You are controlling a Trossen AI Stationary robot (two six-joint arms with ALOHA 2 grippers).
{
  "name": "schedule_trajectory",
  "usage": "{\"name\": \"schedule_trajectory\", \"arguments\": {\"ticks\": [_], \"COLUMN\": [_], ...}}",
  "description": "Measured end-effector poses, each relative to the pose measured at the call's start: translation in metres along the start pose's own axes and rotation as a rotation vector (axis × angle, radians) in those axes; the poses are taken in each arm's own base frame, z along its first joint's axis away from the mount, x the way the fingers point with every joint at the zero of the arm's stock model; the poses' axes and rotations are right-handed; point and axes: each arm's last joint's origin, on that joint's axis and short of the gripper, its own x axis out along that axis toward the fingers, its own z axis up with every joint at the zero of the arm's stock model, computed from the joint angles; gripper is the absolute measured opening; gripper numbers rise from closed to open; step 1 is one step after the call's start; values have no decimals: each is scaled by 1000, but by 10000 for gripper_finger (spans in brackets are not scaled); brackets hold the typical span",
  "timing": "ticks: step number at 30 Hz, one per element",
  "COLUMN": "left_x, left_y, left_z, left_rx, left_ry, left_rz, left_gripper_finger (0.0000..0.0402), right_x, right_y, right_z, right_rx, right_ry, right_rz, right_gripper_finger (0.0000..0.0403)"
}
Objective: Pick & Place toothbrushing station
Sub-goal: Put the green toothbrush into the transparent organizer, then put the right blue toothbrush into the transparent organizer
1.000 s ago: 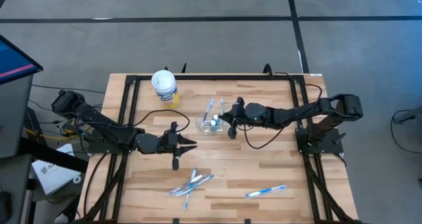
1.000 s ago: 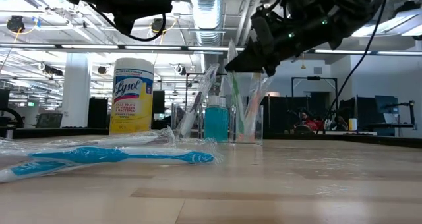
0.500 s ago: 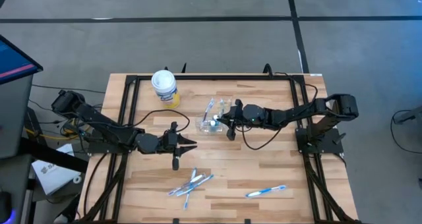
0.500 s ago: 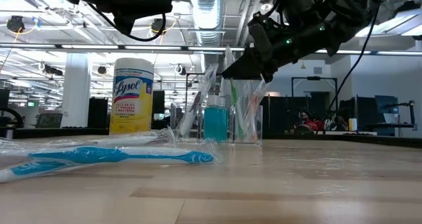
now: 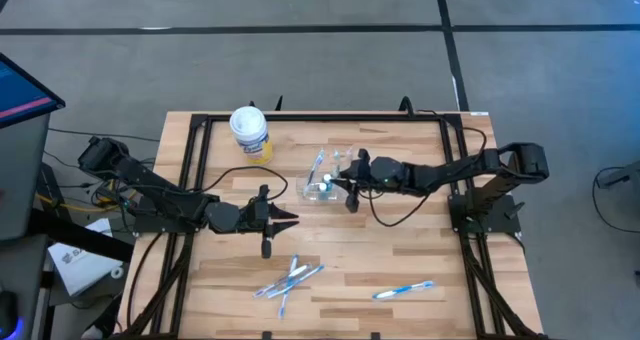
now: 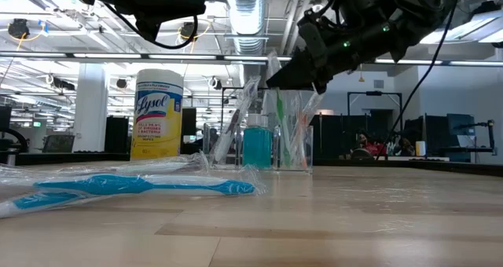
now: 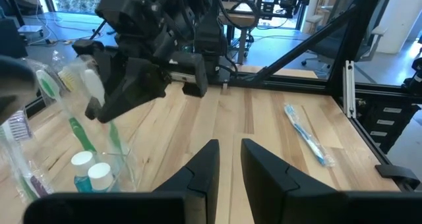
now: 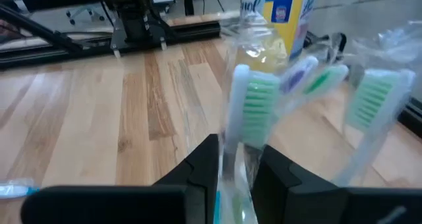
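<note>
A small clear cup [image 5: 320, 189] stands upright at mid-table. It holds several wrapped toothbrushes and two small teal bottles with white caps. My right gripper [image 5: 343, 183] comes at the cup's top from the table's right, slanting slightly down. Its fingers [image 8: 204, 165] are open, one on either side of a wrapped toothbrush with green bristles [image 8: 254, 109] that stands in the cup. My left gripper [image 5: 292, 218] hovers left of and nearer than the cup. It points toward the right, narrowly open, with nothing between its fingers [image 7: 204, 168]. My right gripper has the green-bristled toothbrush's wrapped handle [image 8: 232, 159] between its two fingers, just below the head, and it comes from the table's right. I cannot tell whether the fingers touch the wrapper. The toothbrush stands upright with its lower end in the cup.
A white tub with a yellow label [image 5: 250, 132] stands at the far left. Loose wrapped toothbrushes lie near the front edge, a bunch [image 5: 290, 278] and a single blue one [image 5: 403, 291]. A black frame [image 5: 195, 150] borders the table.
</note>
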Motion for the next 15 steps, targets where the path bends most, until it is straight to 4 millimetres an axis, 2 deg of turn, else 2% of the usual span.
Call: {"name": "schedule_trajectory", "arguments": {"ticks": [7, 15], "left_x": [0, 0], "left_y": [0, 0], "left_z": [0, 0], "left_rx": [-1, -8], "left_ry": [-1, -1], "left_rz": [0, 0], "left_gripper_finger": [57, 57], "right_x": [-9, -8], "right_y": [-1, -4], "right_z": [3, -1], "right_rx": [-15, -9], "right_ry": [41, 73], "right_rz": [-6, -19], "right_gripper_finger": [80, 165]}}
